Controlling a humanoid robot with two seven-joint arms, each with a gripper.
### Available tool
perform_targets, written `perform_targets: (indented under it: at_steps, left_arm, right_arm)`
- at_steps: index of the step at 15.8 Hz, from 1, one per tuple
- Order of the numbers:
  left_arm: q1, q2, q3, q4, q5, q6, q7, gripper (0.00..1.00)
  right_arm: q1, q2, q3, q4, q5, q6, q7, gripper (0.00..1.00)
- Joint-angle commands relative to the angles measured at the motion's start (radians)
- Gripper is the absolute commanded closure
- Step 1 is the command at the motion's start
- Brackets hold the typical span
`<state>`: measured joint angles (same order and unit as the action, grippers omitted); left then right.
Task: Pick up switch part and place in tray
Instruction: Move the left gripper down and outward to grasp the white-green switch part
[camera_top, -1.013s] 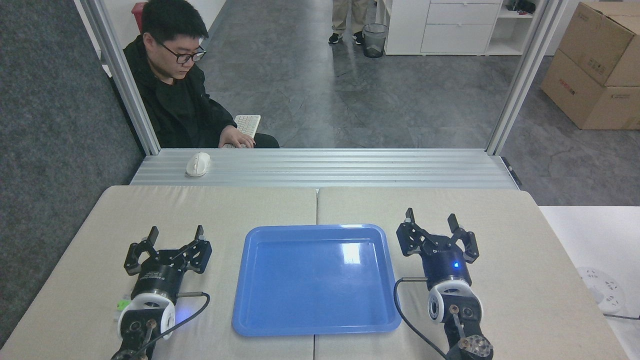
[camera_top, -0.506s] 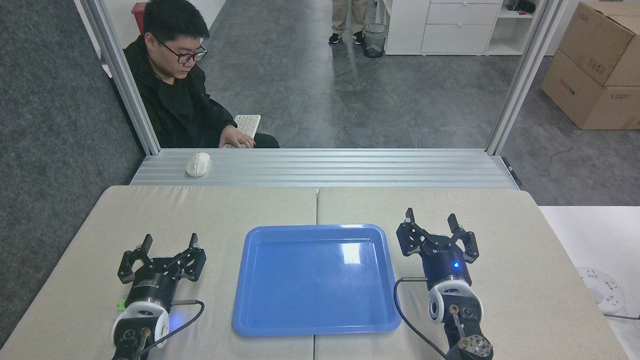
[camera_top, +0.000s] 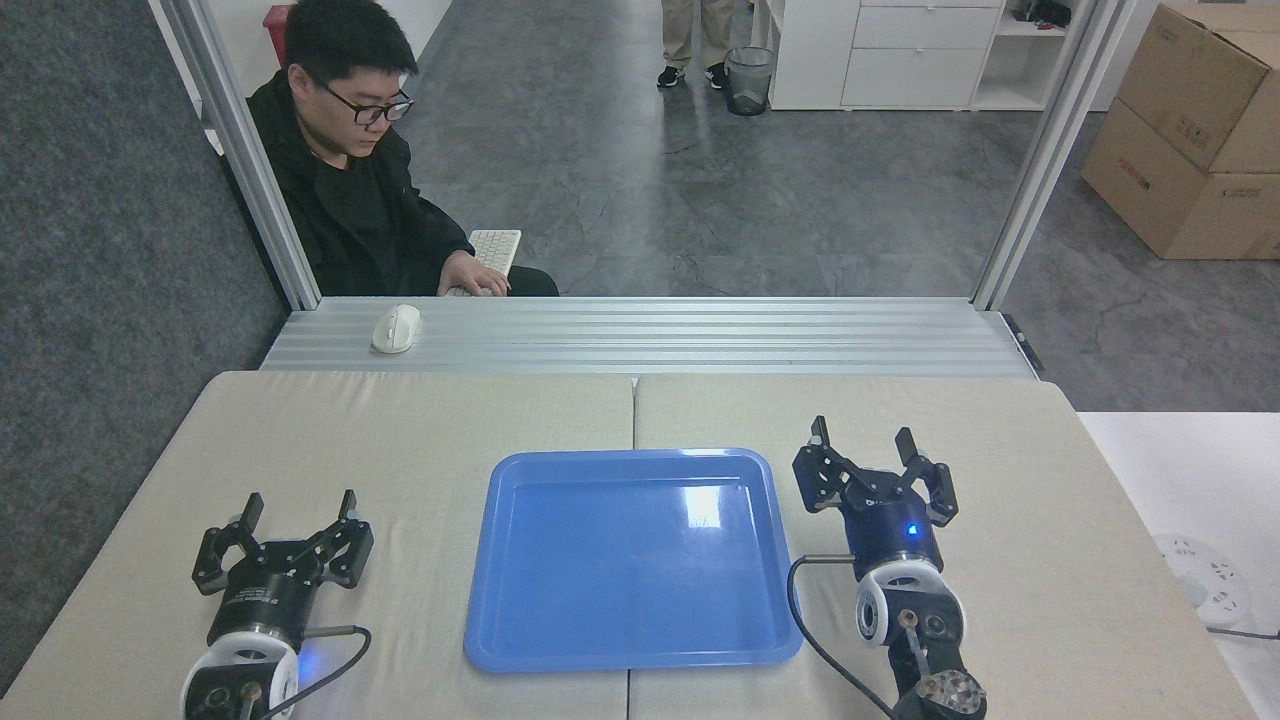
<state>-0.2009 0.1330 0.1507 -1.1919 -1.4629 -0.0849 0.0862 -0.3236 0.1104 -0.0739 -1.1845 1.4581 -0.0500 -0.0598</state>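
My left gripper (camera_top: 297, 507), fingers spread and empty, hangs low over the table (camera_top: 420, 430) at about 8 o'clock from the tray (camera_top: 632, 655). My right gripper (camera_top: 864, 443), likewise spread and empty, rests at the tray's 3 o'clock, apparently idle to leave the tray unobstructed. The tray lies central and bare, presumably so that either arm can reach it. The part is not visible in this view; my left arm may hide it.

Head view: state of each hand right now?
Left hand: open, holding nothing.
Right hand: open, holding nothing, beside the tray.
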Motion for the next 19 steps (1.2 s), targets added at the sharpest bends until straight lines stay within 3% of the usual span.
perform_targets:
  at_steps: [1, 3, 19]
  left_arm:
    - [0.043, 0.056, 0.126, 0.021, 0.038, -0.160, 0.000, 0.01]
    - [0.044, 0.062, 0.167, 0.023, 0.088, -0.239, -0.003, 0.01]
    - [0.143, 0.082, 0.126, 0.080, 0.065, -0.273, 0.050, 0.01]
  right_arm:
    - [0.000, 0.000, 0.000, 0.000, -0.001, -0.001, -0.002, 0.00]
    - [0.000, 0.000, -0.001, 0.000, 0.001, -0.001, 0.000, 0.00]
    - [0.000, 0.000, 0.000, 0.000, 0.001, -0.001, 0.000, 0.00]
